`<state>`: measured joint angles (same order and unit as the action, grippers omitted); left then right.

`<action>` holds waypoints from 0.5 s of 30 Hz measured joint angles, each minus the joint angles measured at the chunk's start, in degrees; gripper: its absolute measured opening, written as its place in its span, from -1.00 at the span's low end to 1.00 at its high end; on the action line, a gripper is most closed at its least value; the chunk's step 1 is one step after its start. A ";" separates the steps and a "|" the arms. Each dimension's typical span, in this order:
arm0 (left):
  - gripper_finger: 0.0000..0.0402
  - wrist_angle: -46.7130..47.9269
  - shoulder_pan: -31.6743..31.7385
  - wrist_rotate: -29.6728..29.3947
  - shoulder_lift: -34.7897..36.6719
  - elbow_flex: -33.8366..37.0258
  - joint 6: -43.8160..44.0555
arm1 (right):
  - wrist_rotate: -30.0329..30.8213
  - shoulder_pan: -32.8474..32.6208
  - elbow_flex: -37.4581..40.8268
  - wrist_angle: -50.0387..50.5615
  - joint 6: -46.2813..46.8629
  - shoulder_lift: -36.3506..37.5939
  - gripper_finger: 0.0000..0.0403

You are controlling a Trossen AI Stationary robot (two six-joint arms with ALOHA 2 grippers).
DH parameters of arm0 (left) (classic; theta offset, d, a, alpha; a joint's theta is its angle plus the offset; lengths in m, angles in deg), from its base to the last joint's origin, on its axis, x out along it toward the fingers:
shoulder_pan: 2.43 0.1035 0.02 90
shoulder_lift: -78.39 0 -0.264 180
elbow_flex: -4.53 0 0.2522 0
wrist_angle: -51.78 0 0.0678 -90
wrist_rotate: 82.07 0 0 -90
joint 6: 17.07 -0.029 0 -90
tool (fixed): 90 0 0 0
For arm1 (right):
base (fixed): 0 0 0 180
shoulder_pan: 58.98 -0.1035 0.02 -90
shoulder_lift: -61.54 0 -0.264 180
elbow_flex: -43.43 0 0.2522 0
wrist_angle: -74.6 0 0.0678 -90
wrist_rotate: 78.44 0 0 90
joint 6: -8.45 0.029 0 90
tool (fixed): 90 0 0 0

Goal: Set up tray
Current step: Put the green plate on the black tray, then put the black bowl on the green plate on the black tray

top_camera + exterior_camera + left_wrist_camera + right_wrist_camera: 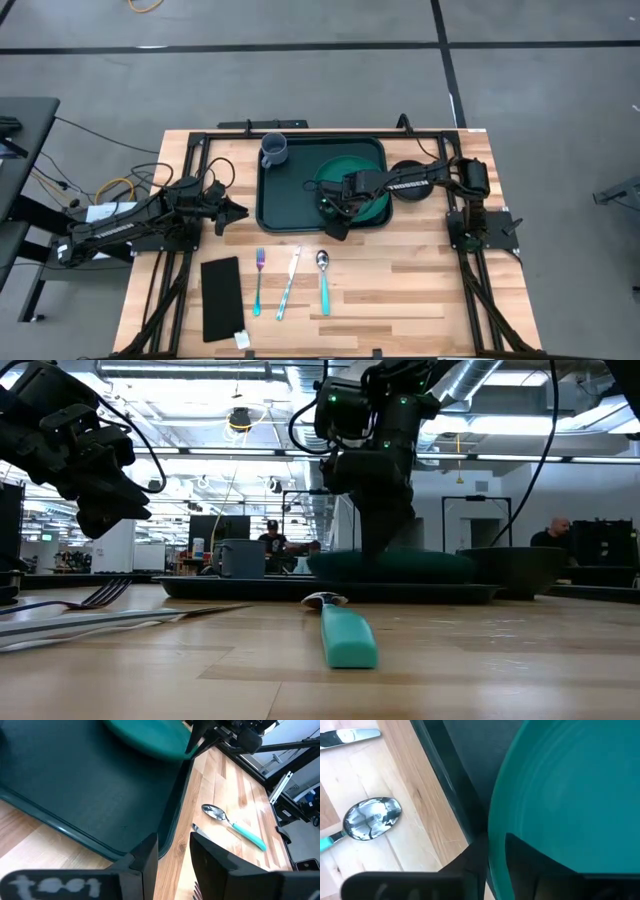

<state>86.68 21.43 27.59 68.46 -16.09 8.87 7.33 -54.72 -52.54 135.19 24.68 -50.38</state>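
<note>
The dark green tray lies at the table's far middle. On it is a grey-blue cup in the far left corner, and a round green plate is at its right half. My right gripper reaches across the plate from the right and is opening at its near-left rim. My left gripper hangs open in the air just left of the tray's near left corner, touching nothing. My right gripper is letting go of the plate's near-left rim, which is between its two fingers, one on the rim's outer side and one over the plate's inner face. It comes from above, pointing down. Whether the plate is lifted off the tray or rests on it, I cannot tell.
Near the tray a fork, a knife and a teal-handled spoon lie side by side. A flat black rectangle lies at the near left. A black bowl stands right of the tray.
</note>
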 joint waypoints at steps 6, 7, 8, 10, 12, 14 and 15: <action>-0.50 0.00 0.00 -0.54 0.01 0.00 0.01 | -0.89 0.08 0.00 0.04 0.36 0.00 -0.65; -0.50 0.00 0.00 -0.55 -0.01 0.00 -0.01 | -1.56 0.33 0.00 0.02 1.23 0.00 -0.65; -0.50 0.02 0.00 -0.55 0.01 0.00 -0.01 | -2.34 0.52 0.00 -0.06 2.19 0.00 -0.65; -0.50 0.01 0.01 -0.55 0.01 0.00 0.00 | -4.32 1.09 0.00 -1.06 4.63 0.00 -0.64; -0.50 0.00 0.00 -0.55 0.01 0.00 -0.01 | -6.12 1.84 -0.24 -1.47 7.03 0.47 -0.64; -0.50 0.00 0.00 -0.55 0.01 0.00 0.02 | -6.41 2.51 -1.01 -1.16 9.13 1.66 -0.64; -0.50 0.00 0.02 -0.55 -0.01 0.00 0.18 | -6.21 2.85 -1.18 -0.90 10.07 2.84 -0.64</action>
<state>86.68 21.45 27.04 68.46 -16.09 9.05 1.11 -51.87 -53.72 134.29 34.75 -47.54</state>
